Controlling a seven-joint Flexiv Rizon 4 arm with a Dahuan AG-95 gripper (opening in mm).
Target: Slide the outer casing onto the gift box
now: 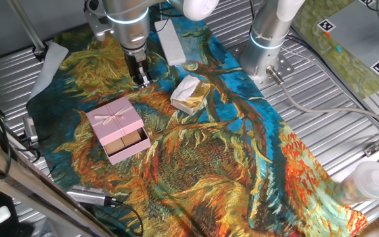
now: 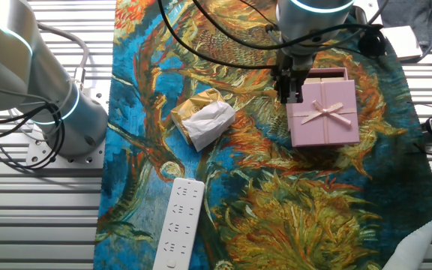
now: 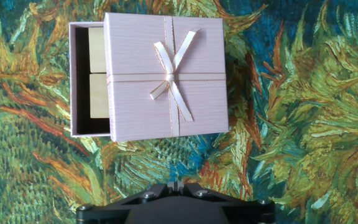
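Outer casing (image 3: pixel 166 78) partly over gift box (image 3: pixel 84 81), on worktop (image 1: pixel 255 171).
End effector (image 1: pixel 140 78) hangs apart, just beside casing; fingers look together w/ nothing held, tho view's poor.

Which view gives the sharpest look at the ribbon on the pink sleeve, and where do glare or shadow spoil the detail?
Hand view: sharpest, evenly lit; the bow on the outer casing is crisp, though the gift box interior falls into shadow. One fixed view: glowing ring on the arm and bright foil packet glare slightly. The other fixed view: the gripper is dark against the cloth, its fingers hard to separate.
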